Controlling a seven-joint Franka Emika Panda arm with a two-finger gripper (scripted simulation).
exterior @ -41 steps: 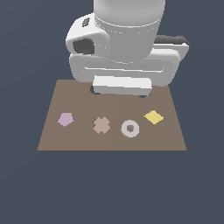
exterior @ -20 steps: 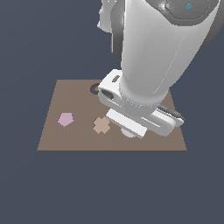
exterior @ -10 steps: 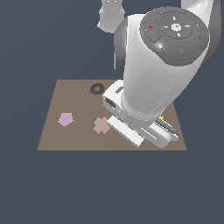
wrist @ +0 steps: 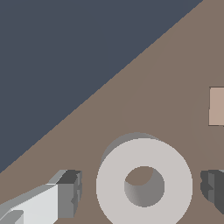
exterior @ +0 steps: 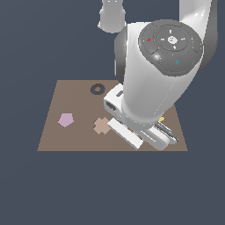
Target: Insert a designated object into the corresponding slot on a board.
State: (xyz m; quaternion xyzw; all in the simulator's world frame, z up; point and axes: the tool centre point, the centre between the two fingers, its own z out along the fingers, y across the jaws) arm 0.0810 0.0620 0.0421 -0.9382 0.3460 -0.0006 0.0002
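Here the hand is seen spread wide in the wrist view, one finger on each side of the light-grey ring, with a gap left between each fingertip and the ring's rim, so nothing is gripped. The ring is laid flat on the brown board, and brown is shown through its centre hole. In the exterior view the ring is hidden by the arm, which is lowered over the board toward the exterior view's right. The ring-shaped slot is found near the board's far edge, well apart from the hand. A tan cross and a pink pentagon are laid on the board, and a yellow piece is only partly seen.
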